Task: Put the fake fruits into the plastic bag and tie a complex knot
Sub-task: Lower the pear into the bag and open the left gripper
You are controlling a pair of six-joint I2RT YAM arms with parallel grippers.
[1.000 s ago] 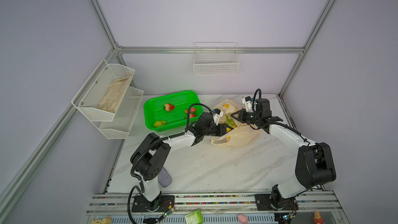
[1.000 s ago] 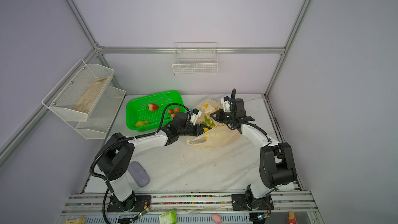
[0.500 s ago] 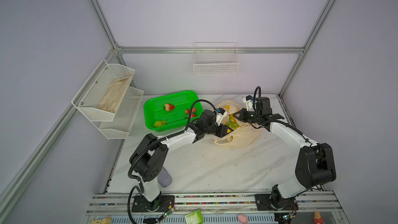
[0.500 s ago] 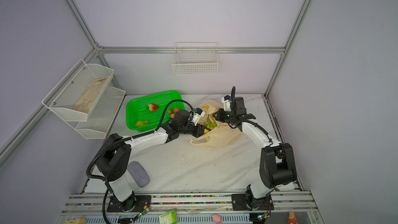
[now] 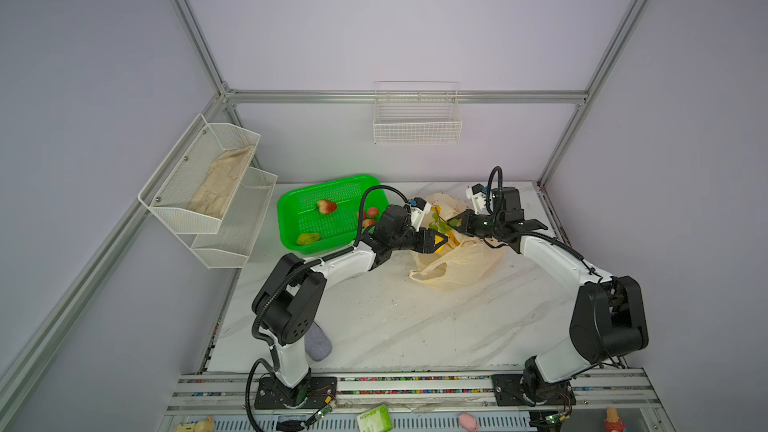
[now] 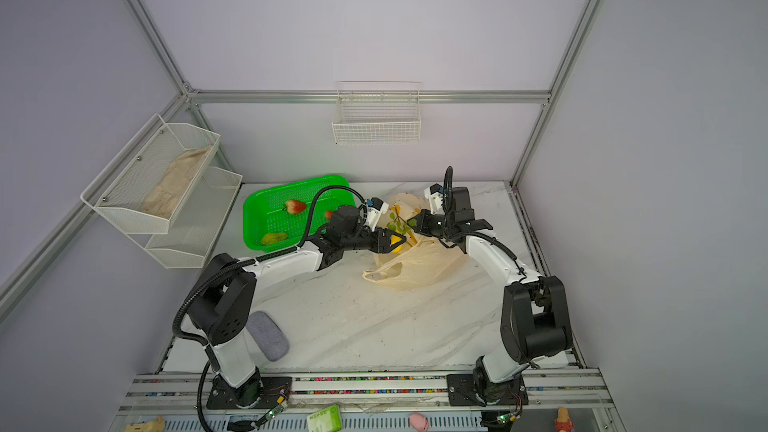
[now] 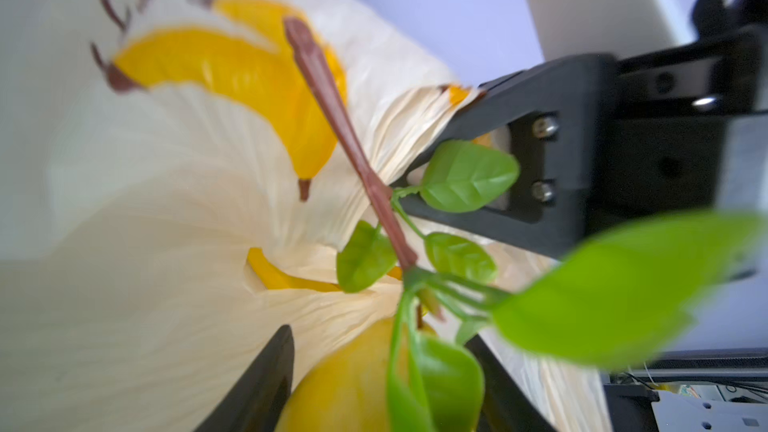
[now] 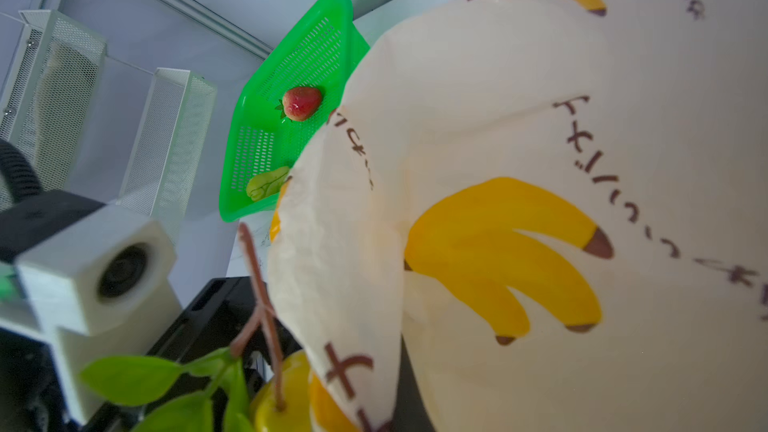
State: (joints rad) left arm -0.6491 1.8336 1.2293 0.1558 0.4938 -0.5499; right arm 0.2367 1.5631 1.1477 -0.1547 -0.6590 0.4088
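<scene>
In both top views the left gripper [image 5: 435, 239] meets the mouth of the plastic bag [image 5: 457, 272], slumped on the tabletop [image 5: 395, 326] beside the green basket [image 5: 284, 222], while the right gripper [image 5: 459, 219] lifts the bag's rim; we judge the fruit should go deeper, leaves clear of the rim, before we release it. Left wrist view: the jaws pinch a yellow fruit [image 7: 345, 384] with brown stem and green leaves at the opening. Right wrist view: the jaws, pressed together on the rim, hold thin cream film printed with bananas; a strawberry [image 8: 302, 103] lies in the basket.
</scene>
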